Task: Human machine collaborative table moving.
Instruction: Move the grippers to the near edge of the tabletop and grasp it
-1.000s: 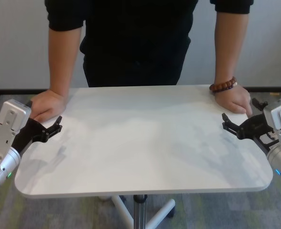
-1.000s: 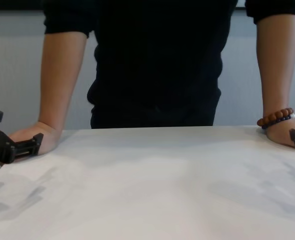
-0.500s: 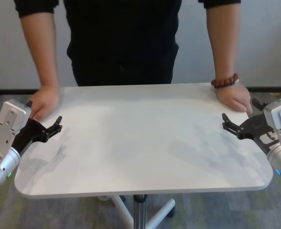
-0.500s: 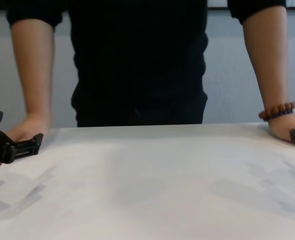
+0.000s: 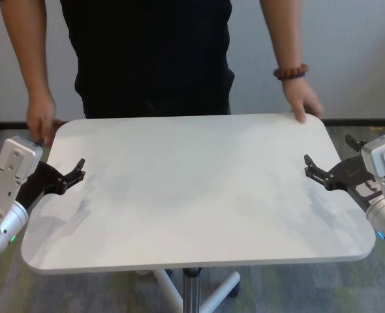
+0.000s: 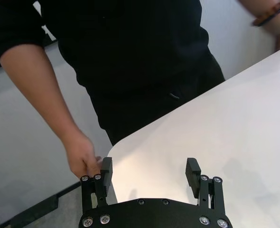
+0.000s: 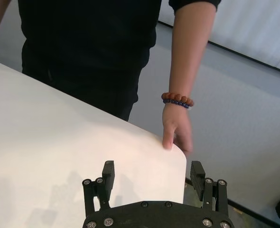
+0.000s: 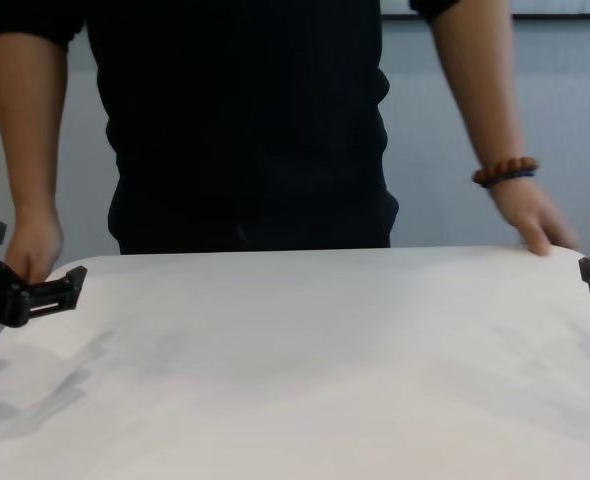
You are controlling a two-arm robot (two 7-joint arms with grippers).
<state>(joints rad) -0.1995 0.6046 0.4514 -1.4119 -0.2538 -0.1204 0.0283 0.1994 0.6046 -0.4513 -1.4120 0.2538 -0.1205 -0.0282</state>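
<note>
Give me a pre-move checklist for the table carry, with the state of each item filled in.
1. Left gripper at the left side edge of the large white rectangular tabletop, fingers open, not clamped: not ok.
2. Right gripper at the right side edge, fingers open, not clamped: not ok.
3. Person in the black short-sleeved top standing at the far edge: ok.
4. Person's braceleted hand only fingertips at the far corner: not ok.
5. Person's other hand beside the far left corner; grip: cannot tell.
6. Nothing loose lying on the tabletop: ok.

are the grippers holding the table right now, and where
No. Both stand open with nothing between the jaws: left gripper over the table by its left edge, right gripper by its right edge.
</note>
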